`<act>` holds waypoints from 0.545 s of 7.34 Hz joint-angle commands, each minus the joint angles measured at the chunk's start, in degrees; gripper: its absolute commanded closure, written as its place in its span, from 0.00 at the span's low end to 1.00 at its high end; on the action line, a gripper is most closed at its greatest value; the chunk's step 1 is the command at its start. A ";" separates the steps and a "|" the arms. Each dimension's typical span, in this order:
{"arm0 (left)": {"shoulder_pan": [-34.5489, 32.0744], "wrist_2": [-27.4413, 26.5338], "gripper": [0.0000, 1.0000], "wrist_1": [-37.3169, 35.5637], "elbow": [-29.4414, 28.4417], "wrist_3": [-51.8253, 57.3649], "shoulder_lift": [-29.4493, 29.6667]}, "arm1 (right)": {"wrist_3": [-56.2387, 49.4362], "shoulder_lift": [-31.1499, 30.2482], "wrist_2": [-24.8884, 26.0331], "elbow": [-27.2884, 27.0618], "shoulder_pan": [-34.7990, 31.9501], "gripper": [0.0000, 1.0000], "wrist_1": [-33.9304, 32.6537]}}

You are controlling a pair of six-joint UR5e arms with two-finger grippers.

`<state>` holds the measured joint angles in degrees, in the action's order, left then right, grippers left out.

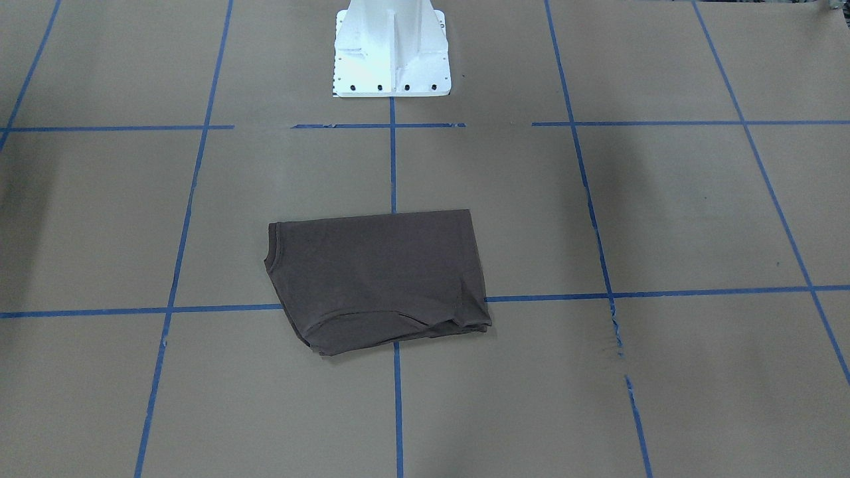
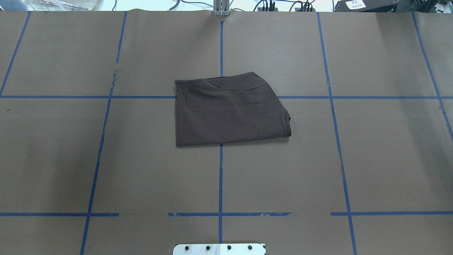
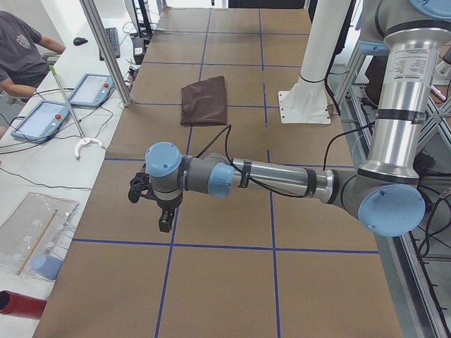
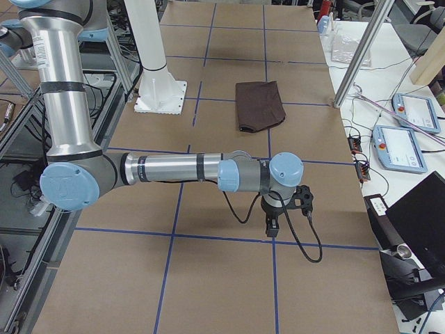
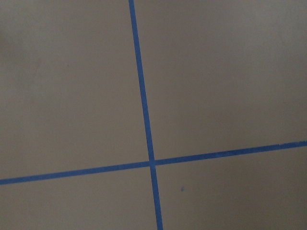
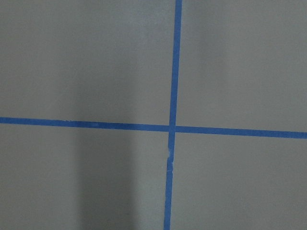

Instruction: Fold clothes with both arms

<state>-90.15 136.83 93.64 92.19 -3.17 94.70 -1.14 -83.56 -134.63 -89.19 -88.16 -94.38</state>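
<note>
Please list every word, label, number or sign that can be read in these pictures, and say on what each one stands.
No text can be read.
White label, top right of the overhead view: dark marks, too small to read.
Folded dark brown-grey T-shirt: no print or label shows.

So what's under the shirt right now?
The shirt lies flat on the brown table. Two blue tape lines run under it; their crossing is covered, as is anything inside the folds.
</note>
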 commanded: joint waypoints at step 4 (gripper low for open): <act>0.50 -4.54 0.00 2.50 0.11 -2.37 -2.76 | 0.52 0.06 -0.11 -0.65 4.56 0.00 -0.28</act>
<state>-89.87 133.96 95.06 93.93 -5.37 92.13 -0.83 -83.53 -134.85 -90.29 -84.58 -94.80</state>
